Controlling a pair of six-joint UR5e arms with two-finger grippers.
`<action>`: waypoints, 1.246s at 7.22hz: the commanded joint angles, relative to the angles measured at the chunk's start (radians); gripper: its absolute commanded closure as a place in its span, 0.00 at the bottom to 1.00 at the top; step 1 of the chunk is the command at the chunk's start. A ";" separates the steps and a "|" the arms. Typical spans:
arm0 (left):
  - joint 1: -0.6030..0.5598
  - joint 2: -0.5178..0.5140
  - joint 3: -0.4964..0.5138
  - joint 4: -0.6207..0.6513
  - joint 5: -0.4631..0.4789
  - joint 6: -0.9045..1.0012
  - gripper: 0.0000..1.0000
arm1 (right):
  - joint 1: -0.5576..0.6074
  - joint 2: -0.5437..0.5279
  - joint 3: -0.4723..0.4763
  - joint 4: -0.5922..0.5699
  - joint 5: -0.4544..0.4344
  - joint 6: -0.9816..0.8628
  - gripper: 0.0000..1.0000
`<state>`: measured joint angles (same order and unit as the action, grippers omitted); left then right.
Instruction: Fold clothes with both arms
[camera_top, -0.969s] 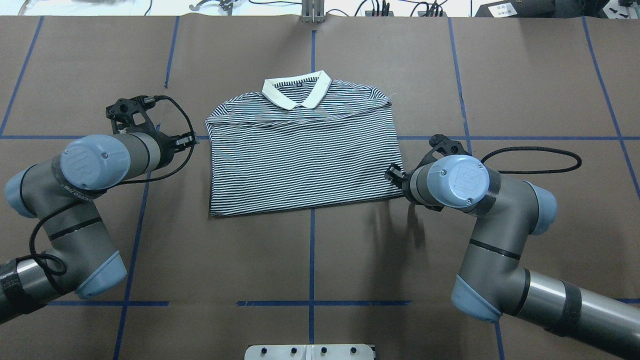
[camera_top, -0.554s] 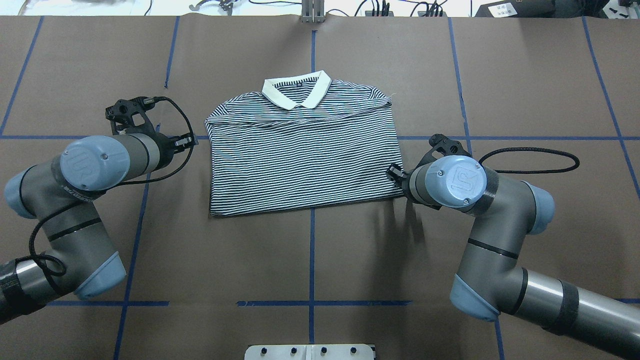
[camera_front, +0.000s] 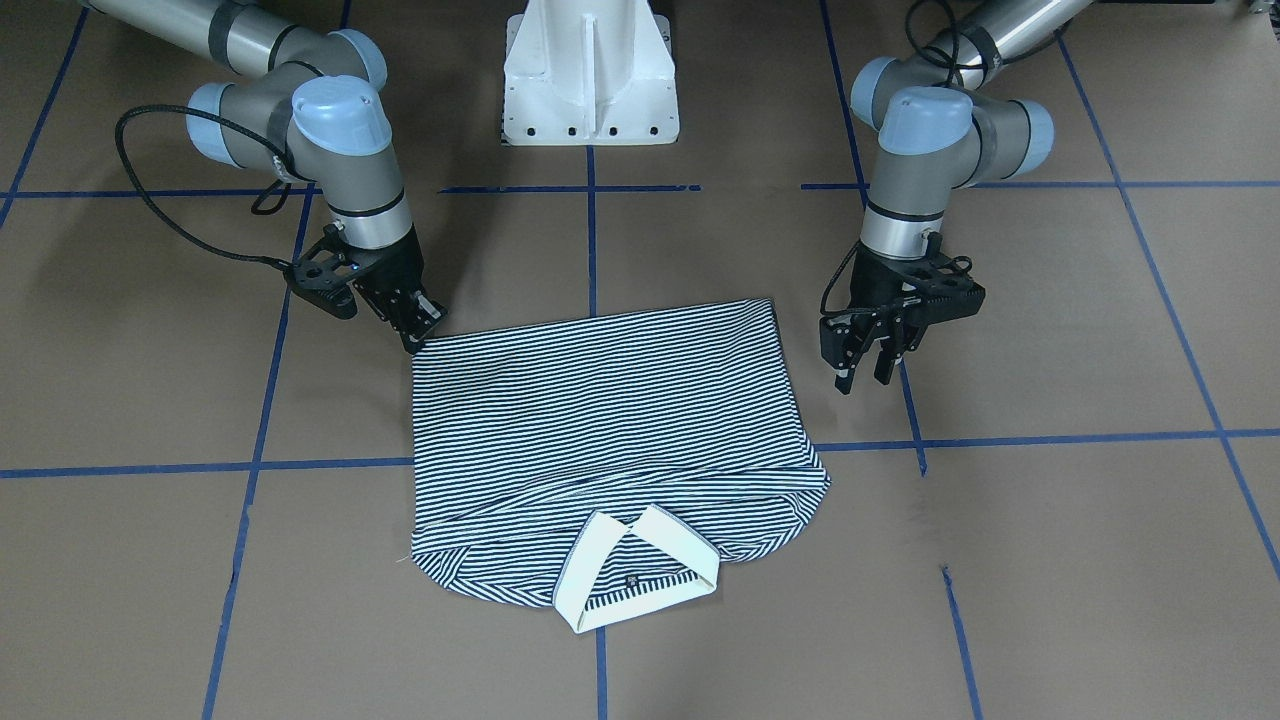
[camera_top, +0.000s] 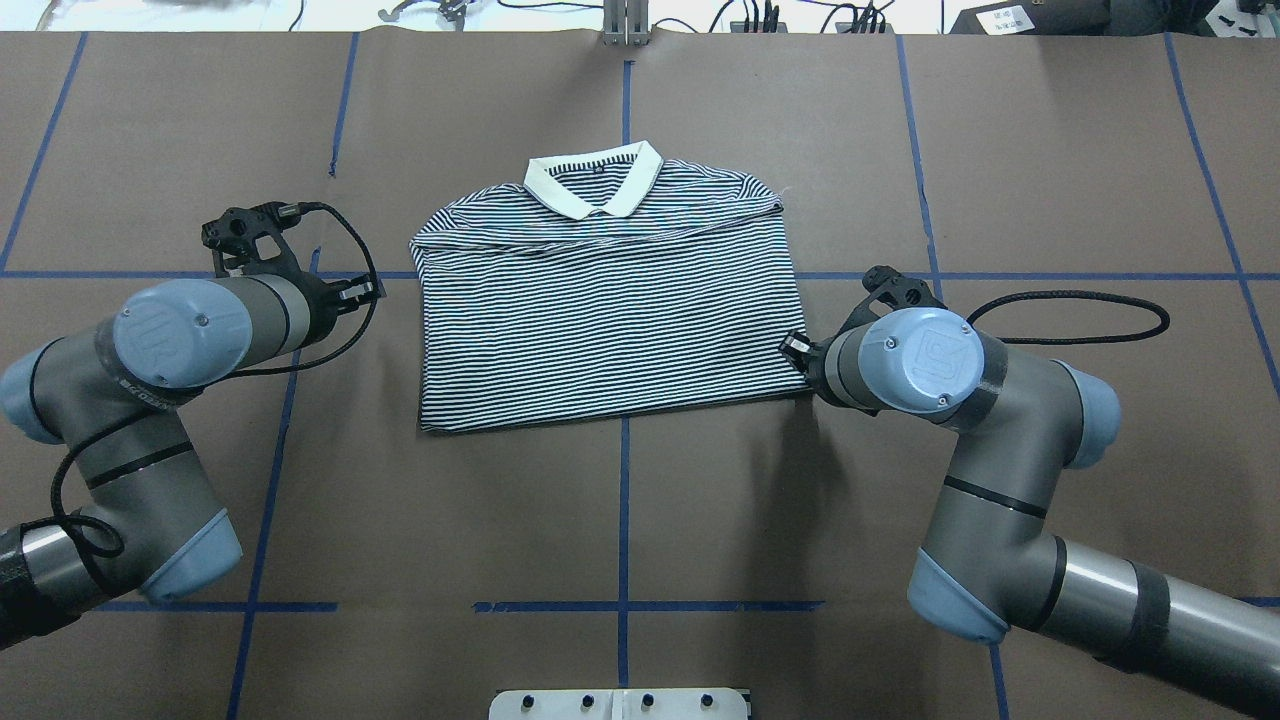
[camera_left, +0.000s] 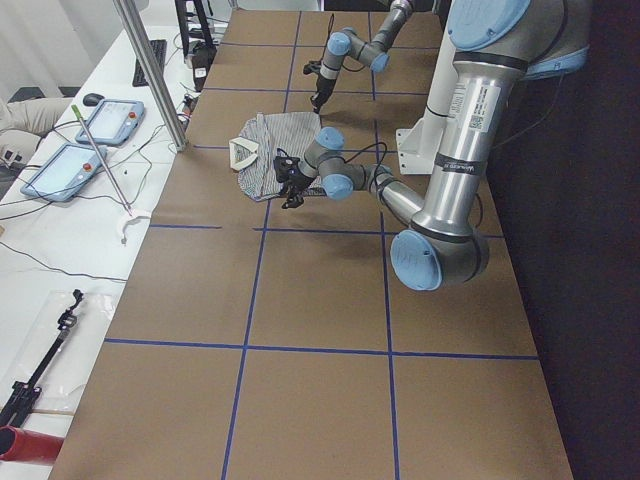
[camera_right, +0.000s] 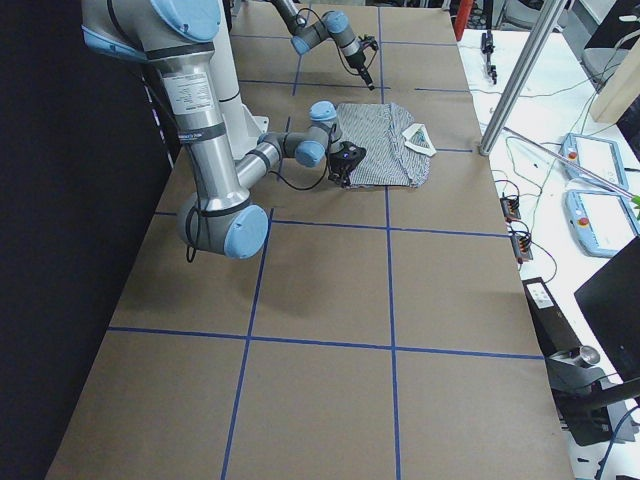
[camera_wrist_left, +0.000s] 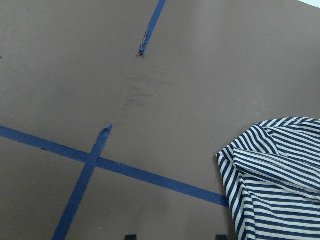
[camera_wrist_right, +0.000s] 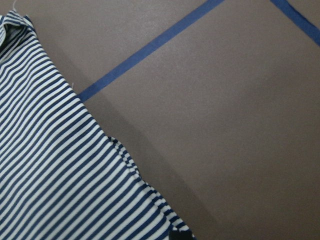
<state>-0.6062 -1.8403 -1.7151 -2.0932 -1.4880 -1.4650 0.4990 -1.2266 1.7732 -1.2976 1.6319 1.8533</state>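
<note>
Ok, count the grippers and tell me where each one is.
2. The left gripper hangs beside the shirt, apart from it. The right gripper has its tips at the shirt's robot-side corner. Neither is hidden.

The work surface is a large table covered in brown paper (camera_top: 760, 520). Blue tape lines (camera_top: 622, 520) divide it into a grid of rectangles. Lighting is even and casts soft shadows. A white bench (camera_left: 40, 250) adjoins the table's far side and carries two tablets in blue cases (camera_left: 110, 120), loose cables and small tools. A slanted metal pole (camera_left: 152, 70) stands at the junction of table and bench. A black monitor (camera_right: 610, 300) sits at the bench's edge. The area behind the table (camera_left: 590, 300) is dark.
</note>
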 joint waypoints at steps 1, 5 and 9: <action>0.003 0.001 0.003 0.001 0.000 0.002 0.39 | -0.069 -0.113 0.254 -0.139 0.011 -0.002 1.00; 0.017 -0.007 -0.004 -0.001 -0.015 0.002 0.41 | -0.417 -0.212 0.641 -0.539 0.089 0.000 1.00; 0.025 -0.016 -0.165 0.002 -0.280 -0.125 0.43 | -0.551 -0.192 0.620 -0.646 0.075 0.011 0.00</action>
<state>-0.5849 -1.8551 -1.8318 -2.0915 -1.6688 -1.5122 -0.0453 -1.4255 2.4004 -1.9327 1.7094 1.8621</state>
